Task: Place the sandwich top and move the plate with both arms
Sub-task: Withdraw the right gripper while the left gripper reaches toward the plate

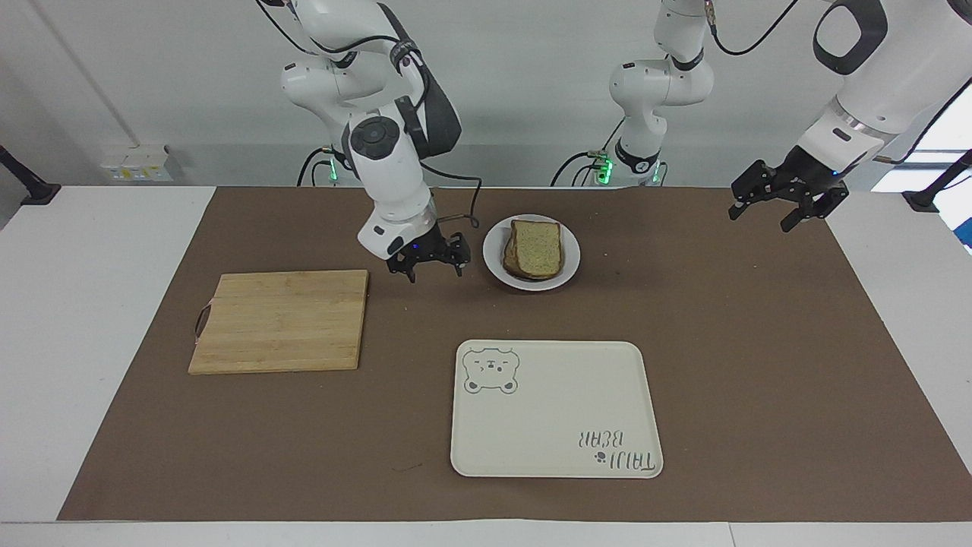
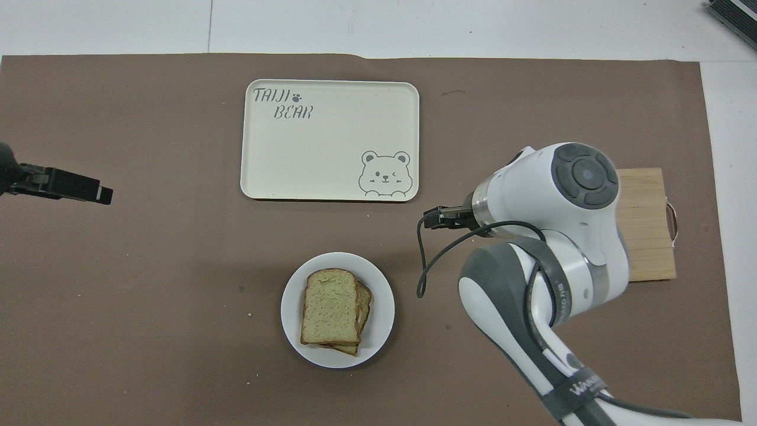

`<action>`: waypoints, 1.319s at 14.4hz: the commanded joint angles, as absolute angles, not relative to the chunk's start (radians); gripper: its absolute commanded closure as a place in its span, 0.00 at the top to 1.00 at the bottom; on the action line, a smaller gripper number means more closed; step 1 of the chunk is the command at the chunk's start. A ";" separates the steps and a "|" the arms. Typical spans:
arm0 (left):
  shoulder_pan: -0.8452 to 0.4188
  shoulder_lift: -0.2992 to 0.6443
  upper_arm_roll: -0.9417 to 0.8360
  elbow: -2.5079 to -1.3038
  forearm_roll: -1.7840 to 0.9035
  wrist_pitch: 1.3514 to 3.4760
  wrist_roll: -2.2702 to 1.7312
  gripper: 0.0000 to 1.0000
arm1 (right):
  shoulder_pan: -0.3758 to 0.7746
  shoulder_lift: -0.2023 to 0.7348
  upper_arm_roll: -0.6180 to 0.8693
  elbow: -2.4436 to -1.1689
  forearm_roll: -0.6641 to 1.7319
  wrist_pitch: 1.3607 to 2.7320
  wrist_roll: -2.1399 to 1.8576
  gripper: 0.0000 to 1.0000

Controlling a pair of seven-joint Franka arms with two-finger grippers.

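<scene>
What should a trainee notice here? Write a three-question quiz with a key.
1. True or false: the sandwich top lies on the lower slice on the plate.
2. The right arm holds its jaws over: A) the tray; B) the mat between the cutting board and the plate; C) the plate.
3. Fill in: the jaws of the left arm and the right arm are both ____.
Key: 1 true; 2 B; 3 open.
</scene>
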State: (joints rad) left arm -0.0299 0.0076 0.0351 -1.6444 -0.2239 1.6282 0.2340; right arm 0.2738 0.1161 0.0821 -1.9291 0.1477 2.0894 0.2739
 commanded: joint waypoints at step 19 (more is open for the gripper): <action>-0.075 0.006 0.025 -2.166 -0.721 1.991 0.635 1.00 | -0.029 -0.032 0.078 -1.677 -0.017 1.695 0.207 1.00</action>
State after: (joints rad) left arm -0.0363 0.0242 0.0160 -2.0836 -0.6618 1.9270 0.5730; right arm -0.0196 -0.0404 0.0766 -1.7089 0.0084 1.7232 0.2236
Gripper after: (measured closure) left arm 0.000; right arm 0.000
